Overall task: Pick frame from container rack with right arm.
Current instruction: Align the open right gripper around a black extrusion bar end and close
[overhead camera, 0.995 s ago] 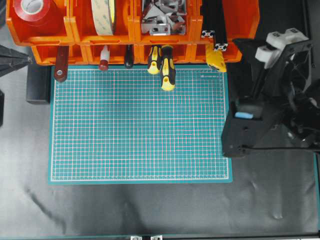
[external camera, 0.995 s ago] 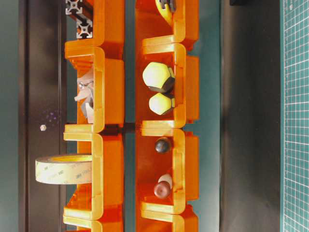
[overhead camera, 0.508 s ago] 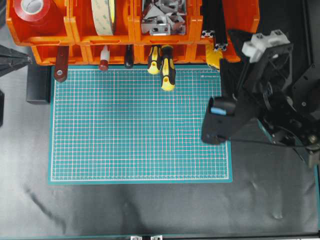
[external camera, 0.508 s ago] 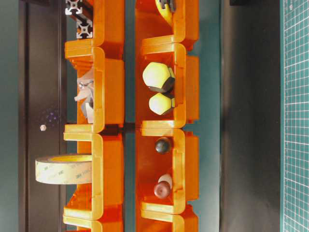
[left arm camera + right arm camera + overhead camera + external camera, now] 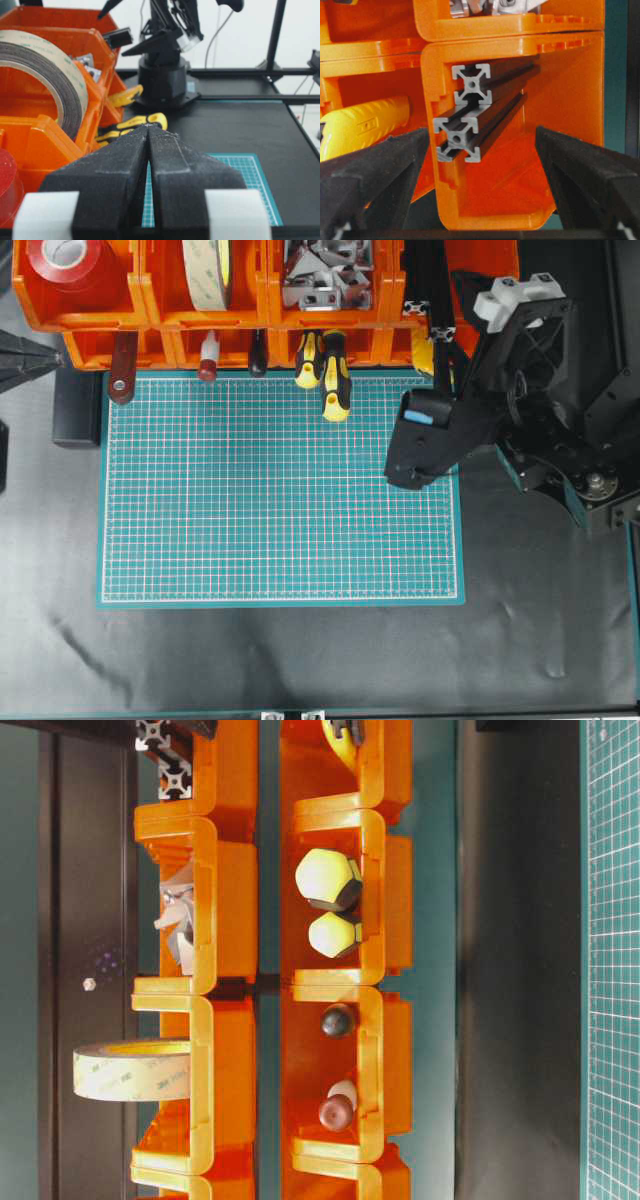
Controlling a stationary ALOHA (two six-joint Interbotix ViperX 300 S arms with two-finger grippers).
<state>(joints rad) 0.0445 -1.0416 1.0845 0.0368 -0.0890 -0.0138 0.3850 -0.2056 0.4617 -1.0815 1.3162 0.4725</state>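
Observation:
Two black frame bars lie in the right bin of the orange container rack (image 5: 150,312), their silvery ends (image 5: 443,332) facing the mat. In the right wrist view those slotted square ends (image 5: 458,139) sit stacked at the left wall of the bin (image 5: 520,45). My right gripper (image 5: 480,142) is open just in front of that bin, its fingers (image 5: 380,165) wide on either side and touching nothing. From overhead the right arm (image 5: 420,435) leans over the mat's top right corner. My left gripper (image 5: 148,128) is shut and empty, beside the rack's left end.
Yellow-and-black screwdrivers (image 5: 335,388) stick out of the lower bins onto the green mat (image 5: 280,490). Other bins hold red tape (image 5: 65,265), a tape roll (image 5: 208,270), metal brackets (image 5: 325,275) and red-handled tools (image 5: 122,370). A yellow handle (image 5: 365,125) lies left of the frame bin.
The right arm has swung left and toward the rack, from beside the mat to over its top right corner. The rack and its contents have not moved.

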